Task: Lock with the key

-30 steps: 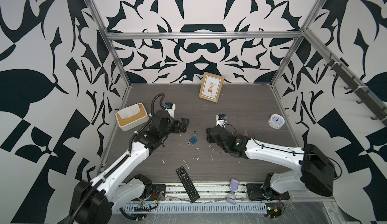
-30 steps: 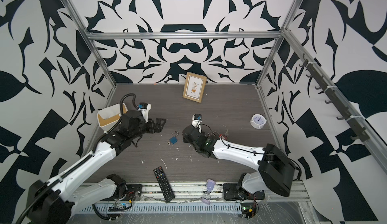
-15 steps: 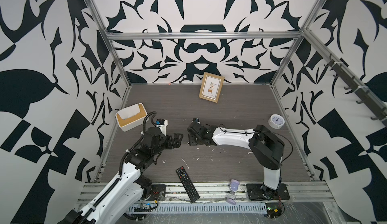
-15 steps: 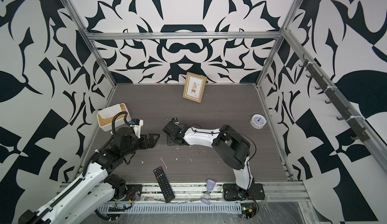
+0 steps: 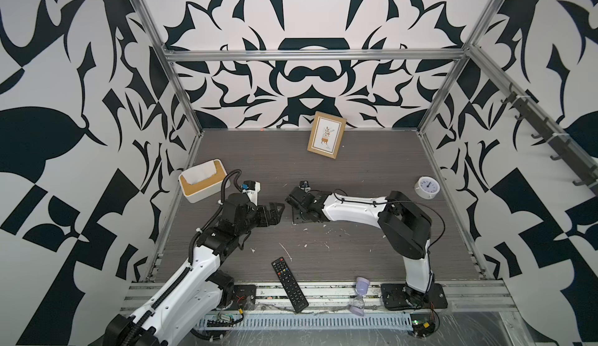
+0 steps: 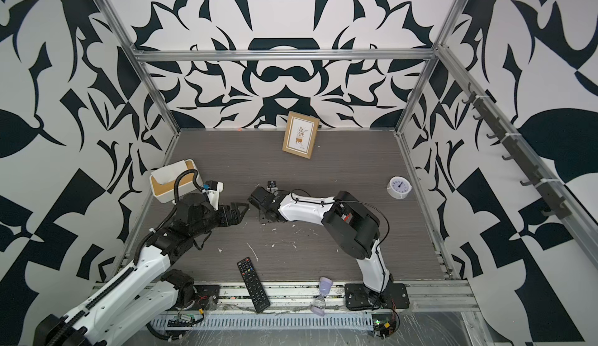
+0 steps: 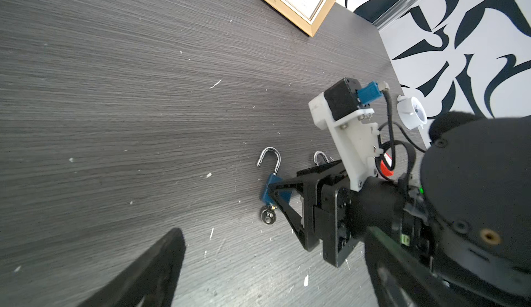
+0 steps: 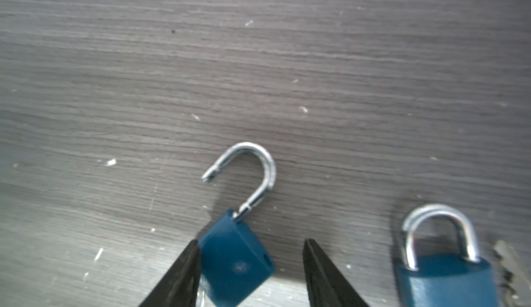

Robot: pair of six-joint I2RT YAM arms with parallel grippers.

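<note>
dark wood-grain table (image 5: 356,173), flecked with white scraps (image 5: 286,251). right arm (image 5: 356,210) reaches across to left of centre. right gripper (image 8: 250,242) is down at the table with its jaws apart, straddling the body of the open padlock (image 8: 235,262). one fingertip (image 8: 184,268) touches its side, a gap shows at the other; not clamped. left gripper (image 5: 279,213) is just left of it, jaws spread wide, nothing between them. tissue box (image 5: 202,182) at the left edge. picture frame (image 5: 326,134) leans at the far wall. remote (image 5: 289,284) on the near edge. clock (image 5: 427,187) at the right edge. open padlock is blue and lies flat, mid-depth, shackle (image 8: 258,170) swung out. second padlock (image 8: 445,279), shackle shut, just beside it. key (image 7: 268,217) sits in the open padlock's base.
</note>
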